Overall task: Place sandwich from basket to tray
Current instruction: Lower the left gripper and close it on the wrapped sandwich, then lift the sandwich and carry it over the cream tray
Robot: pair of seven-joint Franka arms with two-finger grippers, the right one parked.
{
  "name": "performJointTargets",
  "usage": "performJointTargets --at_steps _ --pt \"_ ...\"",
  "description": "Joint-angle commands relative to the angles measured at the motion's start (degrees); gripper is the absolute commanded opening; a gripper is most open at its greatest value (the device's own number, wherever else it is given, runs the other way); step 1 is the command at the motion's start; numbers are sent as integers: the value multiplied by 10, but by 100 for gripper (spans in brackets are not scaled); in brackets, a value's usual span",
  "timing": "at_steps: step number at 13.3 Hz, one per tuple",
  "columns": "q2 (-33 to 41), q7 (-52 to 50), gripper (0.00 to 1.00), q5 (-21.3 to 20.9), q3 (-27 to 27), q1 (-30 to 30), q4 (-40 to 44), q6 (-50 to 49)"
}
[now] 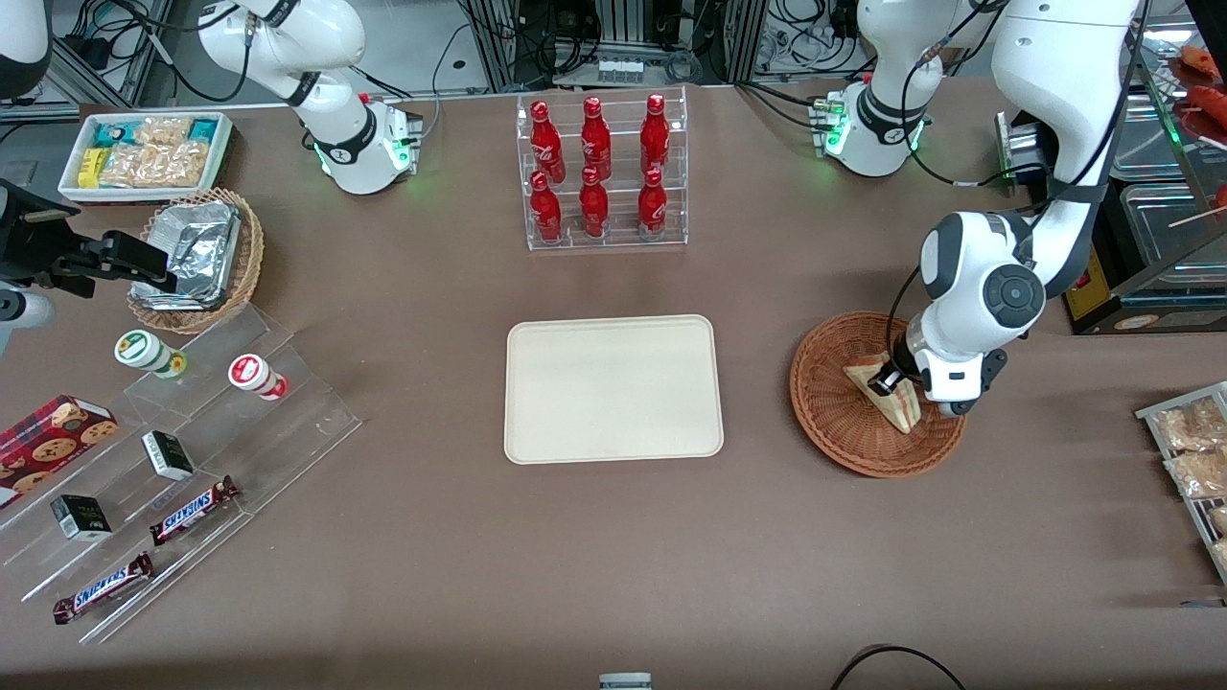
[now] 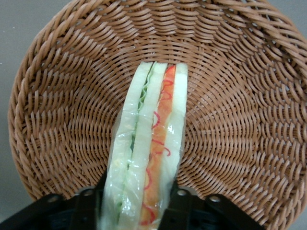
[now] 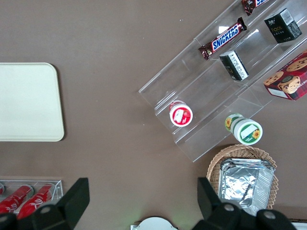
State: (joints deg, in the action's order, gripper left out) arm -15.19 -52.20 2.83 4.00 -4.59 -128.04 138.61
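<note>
On the brown table [image 1: 613, 537], toward the working arm's end, sits the basket [image 1: 834, 402], a round, shallow bowl of reddish-brown woven wicker, with the sandwich [image 1: 887, 391] lying inside it. Beside the basket, near the middle of the table, lies the tray [image 1: 613, 389], flat, cream-beige, rectangular with rounded corners and a low rim, with nothing on it; bare tabletop lies between the two. Farther from the front camera than the tray stands a clear acrylic rack [image 1: 606, 172] holding six red bottles [image 1: 594, 144]. Toward the parked arm's end are a lighter tan wicker basket [image 1: 244, 259] with foil packets [image 1: 192, 251], a white bin of snacks [image 1: 144, 153], and a clear stepped display [image 1: 192, 460] carrying candy bars [image 1: 192, 510], small dark boxes [image 1: 168, 454] and two round cups [image 1: 257, 376]. At the table's edge toward the working arm's end, bagged snacks [image 1: 1189, 450] show. The gripper [image 1: 896, 383] is down in the basket at the sandwich. The sandwich is a wedge of pale bread in clear, glossy wrap, with a red-orange layer and a green layer along its cut edge, standing on its side against the ribbed weave. In the left wrist view the dark fingers [image 2: 178, 211] stand on either side of the sandwich [image 2: 148, 158], still closing around it, over the basket [image 2: 62, 110].
</note>
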Motion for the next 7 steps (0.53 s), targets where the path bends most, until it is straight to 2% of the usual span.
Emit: performJointTargets --at_steps 1,2,5,7 --pt "2 17 0 8 -2 -3 7 -11" --pt "8 25 0 8 -3 -2 20 -27" --pt "2 50 0 7 -1 -7 128 -176" --pt "-5 70 0 8 0 -20 187 -236"
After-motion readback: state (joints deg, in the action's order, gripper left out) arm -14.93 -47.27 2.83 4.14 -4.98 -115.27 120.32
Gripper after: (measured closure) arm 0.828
